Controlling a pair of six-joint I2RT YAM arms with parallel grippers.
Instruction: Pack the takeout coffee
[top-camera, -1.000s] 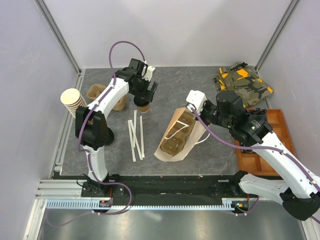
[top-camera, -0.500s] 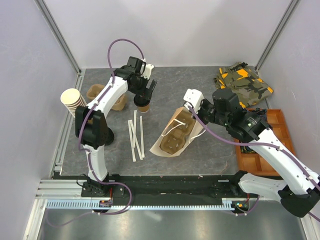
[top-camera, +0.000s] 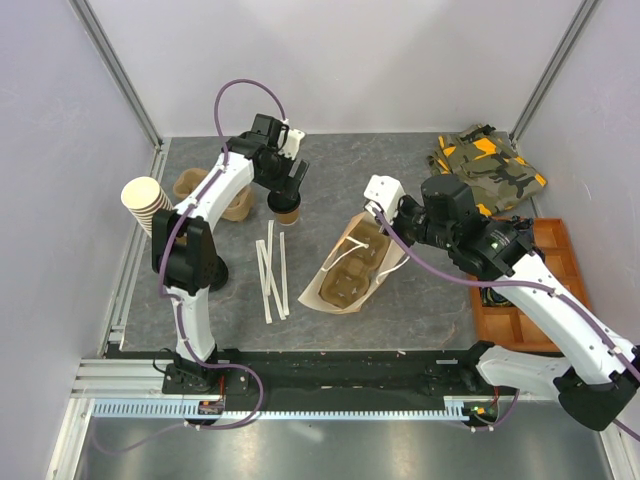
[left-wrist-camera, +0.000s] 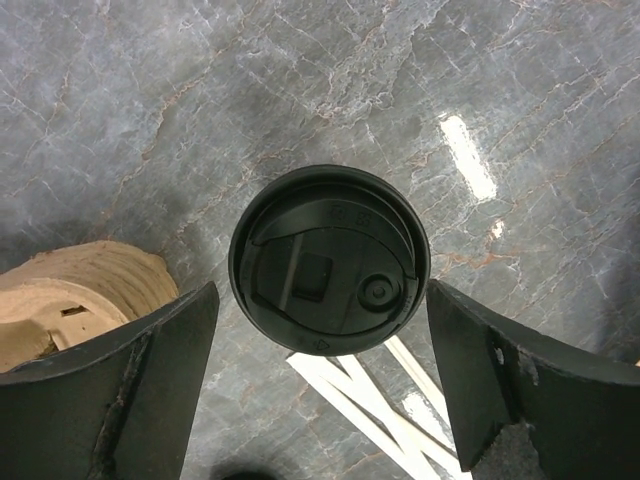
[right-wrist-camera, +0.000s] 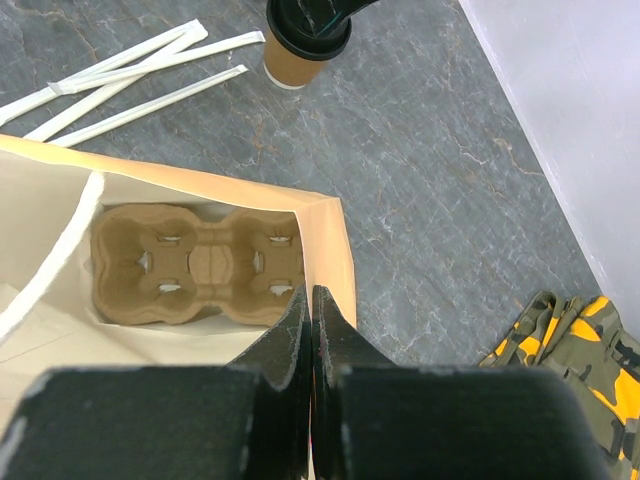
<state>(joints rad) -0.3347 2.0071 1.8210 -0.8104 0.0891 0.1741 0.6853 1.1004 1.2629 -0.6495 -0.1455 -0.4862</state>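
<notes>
The takeout coffee (top-camera: 288, 212) is a small kraft cup with a black lid (left-wrist-camera: 328, 260), standing upright on the grey table. It also shows in the right wrist view (right-wrist-camera: 305, 35). My left gripper (top-camera: 287, 188) is open directly above it, and in the left wrist view (left-wrist-camera: 320, 295) its jaws stand either side of the lid without touching it. My right gripper (top-camera: 392, 238) is shut on the rim of the paper bag (top-camera: 335, 300) and holds its mouth open (right-wrist-camera: 310, 300). A pulp cup carrier (right-wrist-camera: 195, 262) lies inside the bag.
White paper-wrapped sticks (top-camera: 272, 270) lie left of the bag. A stack of brown cups (top-camera: 148, 200) and a pulp tray (top-camera: 198, 185) are at the far left. A camouflage cloth (top-camera: 487, 160) lies at the back right, with an orange tray (top-camera: 550, 290) at the right edge.
My right gripper has barely moved, and the bag is in much the same place and shape. My left gripper has stayed over the cup, moving slightly.
</notes>
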